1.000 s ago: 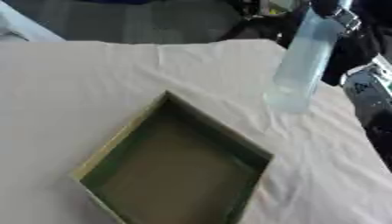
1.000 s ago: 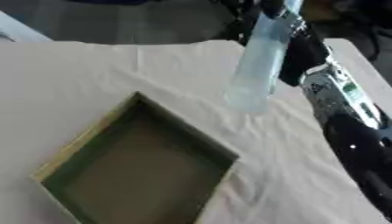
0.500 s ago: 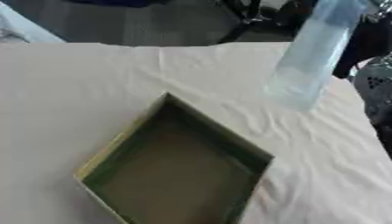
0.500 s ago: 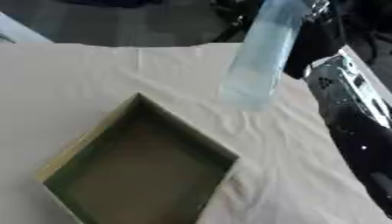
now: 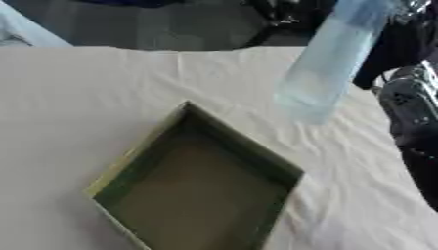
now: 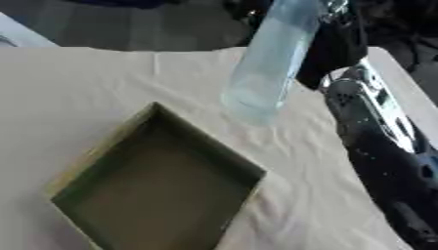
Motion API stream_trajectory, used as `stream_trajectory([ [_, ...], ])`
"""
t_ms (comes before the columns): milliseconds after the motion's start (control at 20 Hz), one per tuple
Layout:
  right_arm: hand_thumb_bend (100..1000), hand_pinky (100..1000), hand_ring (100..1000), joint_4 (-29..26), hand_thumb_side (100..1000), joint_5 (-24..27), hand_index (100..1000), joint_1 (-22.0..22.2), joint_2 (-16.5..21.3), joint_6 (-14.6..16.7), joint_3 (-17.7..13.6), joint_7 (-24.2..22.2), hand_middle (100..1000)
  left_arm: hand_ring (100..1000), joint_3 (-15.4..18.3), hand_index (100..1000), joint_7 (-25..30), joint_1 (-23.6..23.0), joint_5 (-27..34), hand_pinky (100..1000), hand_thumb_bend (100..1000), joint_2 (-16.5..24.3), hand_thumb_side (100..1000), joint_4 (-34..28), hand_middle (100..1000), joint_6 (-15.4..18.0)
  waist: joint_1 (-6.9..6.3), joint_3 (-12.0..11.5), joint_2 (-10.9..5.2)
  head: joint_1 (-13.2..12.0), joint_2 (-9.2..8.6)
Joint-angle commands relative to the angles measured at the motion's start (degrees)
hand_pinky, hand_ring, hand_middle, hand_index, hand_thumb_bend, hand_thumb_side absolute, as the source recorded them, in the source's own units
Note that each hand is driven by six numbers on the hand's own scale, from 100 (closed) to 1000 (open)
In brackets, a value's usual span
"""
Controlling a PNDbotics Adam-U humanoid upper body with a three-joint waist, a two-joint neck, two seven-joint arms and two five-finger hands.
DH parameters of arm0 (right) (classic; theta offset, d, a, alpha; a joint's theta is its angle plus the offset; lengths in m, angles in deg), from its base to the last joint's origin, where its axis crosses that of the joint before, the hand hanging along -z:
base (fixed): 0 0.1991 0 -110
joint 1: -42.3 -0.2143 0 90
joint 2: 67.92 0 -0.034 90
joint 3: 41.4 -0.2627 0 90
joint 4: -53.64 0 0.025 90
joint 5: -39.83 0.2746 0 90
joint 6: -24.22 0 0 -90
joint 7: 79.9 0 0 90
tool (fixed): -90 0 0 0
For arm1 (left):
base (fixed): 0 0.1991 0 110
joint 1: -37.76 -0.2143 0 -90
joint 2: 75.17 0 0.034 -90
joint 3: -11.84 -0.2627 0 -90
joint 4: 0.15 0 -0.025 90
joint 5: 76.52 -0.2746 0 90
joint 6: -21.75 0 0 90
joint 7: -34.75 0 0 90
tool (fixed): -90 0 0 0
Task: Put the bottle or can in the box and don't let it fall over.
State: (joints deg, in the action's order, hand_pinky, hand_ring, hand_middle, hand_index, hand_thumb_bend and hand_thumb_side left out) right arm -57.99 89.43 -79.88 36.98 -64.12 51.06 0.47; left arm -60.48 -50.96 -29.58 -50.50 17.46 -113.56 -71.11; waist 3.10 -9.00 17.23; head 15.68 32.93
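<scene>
Your left hand shows in neither view. The box (image 5: 197,185) sits low and left of centre on the surface (image 5: 77,97), turned corner-on like a diamond, open top, green walls, brownish floor, nothing inside it. The cloth (image 6: 308,195) covering the surface is pale and creased, with wrinkles running off the box's right corner. The bottle (image 6: 270,63) is clear and pale blue, tilted with its top leaning to the upper right and its base lowest. The base hangs in the air above the cloth, up and to the right of the box's far corner, not over the opening. Your right hand (image 6: 335,41) has the bottle near its upper part, black fingers curled round it. Your right arm (image 6: 376,146) runs down the right edge, black with silver joints.
</scene>
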Motion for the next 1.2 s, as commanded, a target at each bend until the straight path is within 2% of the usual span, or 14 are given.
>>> stream_trajectory([
  [50, 100, 924, 594, -2.1, 470, -4.0, 500, -0.2, -0.9, -0.2, 1.1, 1.1, 100, 877, 0.8, 692, -1.5, 0.8, 0.7, 943, 157, 1.5, 710, -1.2, 830, 0.3, -0.08, 0.0, -1.69, 0.1, 0.53],
  [250, 100, 921, 594, -2.9, 470, -7.7, 498, 0.0, -2.1, -0.2, 3.0, 1.5, 100, 876, 0.9, 691, -2.2, 1.0, 0.9, 944, 157, 1.6, 707, -1.2, 829, 0.6, 0.07, 0.0, -1.87, -0.5, 0.97],
  [750, 100, 891, 599, -2.9, 470, -20.1, 495, 0.7, -4.6, 4.0, 8.2, 4.0, 100, 876, 1.0, 689, -2.7, 1.4, 1.2, 945, 156, 1.7, 703, -1.2, 826, 1.2, 0.27, -0.2, -1.85, -1.0, 1.71],
  [1200, 100, 873, 624, -1.8, 470, -24.9, 515, 1.1, -5.9, 4.8, 12.4, 5.6, 100, 877, 0.8, 689, -2.6, 1.6, 1.3, 943, 156, 1.8, 702, -1.2, 825, 1.3, 0.45, -0.3, -2.06, -1.2, 1.66],
])
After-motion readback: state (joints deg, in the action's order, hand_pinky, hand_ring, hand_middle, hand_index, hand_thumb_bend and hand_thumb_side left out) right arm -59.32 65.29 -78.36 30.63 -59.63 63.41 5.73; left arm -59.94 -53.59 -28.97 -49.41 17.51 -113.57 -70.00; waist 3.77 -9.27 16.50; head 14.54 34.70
